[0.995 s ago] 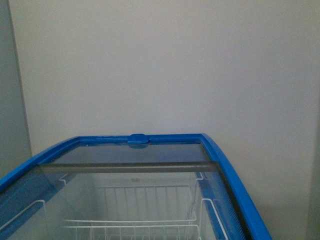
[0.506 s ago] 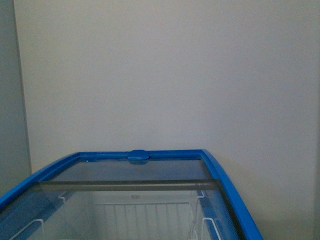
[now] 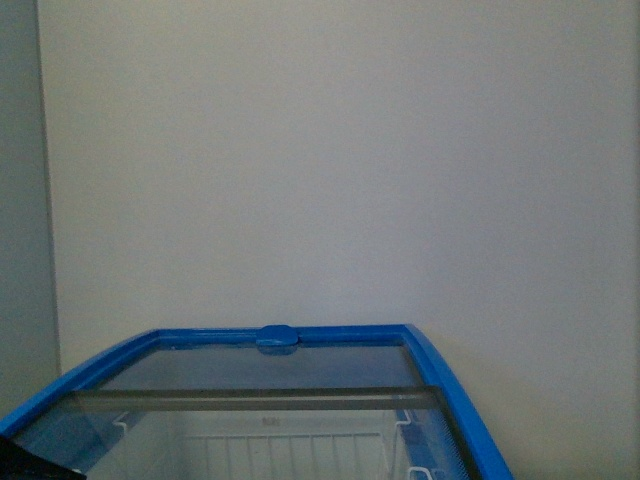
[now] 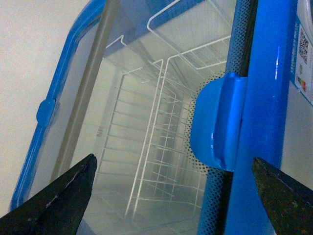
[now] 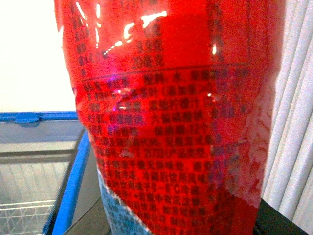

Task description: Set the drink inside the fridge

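The left pincer (image 4: 172, 164) hangs spread wide over the fridge (image 4: 264, 98) at its lid handle (image 4: 217, 122); the right pincer (image 5: 181, 210) pinches the drink (image 5: 166, 122) outside the rim (image 5: 73, 181).

Ahead and low: white chest freezer with blue top rim (image 3: 432, 352). Stands against plain pale wall (image 3: 340, 150), with grey vertical panel (image 3: 20, 250) to its left. Carries clear glass sliding lid (image 3: 260, 368) on top and small blue plastic handle (image 3: 276, 337) at the middle of the far rim. Holds white wire baskets (image 3: 300, 445) inside, under the glass.

Above the near rim: black left gripper (image 4: 172, 161), fingers wide apart, second blue plastic handle (image 4: 217, 127) below and between them.

Outside the freezer, off its right rim: red-labelled plastic bottle (image 5: 171, 122). Behind it, to the right: white ribbed panel (image 5: 296, 98).
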Action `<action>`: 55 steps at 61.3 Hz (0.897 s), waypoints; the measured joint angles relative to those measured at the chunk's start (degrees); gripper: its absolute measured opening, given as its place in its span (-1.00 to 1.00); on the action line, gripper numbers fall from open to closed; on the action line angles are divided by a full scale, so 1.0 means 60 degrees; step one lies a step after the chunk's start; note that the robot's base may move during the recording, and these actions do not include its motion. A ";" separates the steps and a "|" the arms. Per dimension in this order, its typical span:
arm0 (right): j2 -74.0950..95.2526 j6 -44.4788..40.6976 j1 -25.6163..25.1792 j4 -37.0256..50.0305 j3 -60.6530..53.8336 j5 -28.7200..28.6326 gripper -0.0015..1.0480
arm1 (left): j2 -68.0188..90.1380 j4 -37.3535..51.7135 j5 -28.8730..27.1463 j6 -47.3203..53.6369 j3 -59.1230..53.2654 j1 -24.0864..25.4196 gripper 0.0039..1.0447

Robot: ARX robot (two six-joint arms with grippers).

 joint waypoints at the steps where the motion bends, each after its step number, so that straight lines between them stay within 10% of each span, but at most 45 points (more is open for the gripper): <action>1: 0.0000 0.0000 -0.0004 0.0000 0.0000 0.0000 -0.25 | 0.0066 -0.0033 -0.0022 0.0040 0.0095 -0.0029 0.85; 55: 0.0000 0.0000 -0.0004 0.0000 0.0000 0.0004 -0.25 | 0.2550 -0.0379 -0.0790 -0.0040 0.2280 -0.1290 0.85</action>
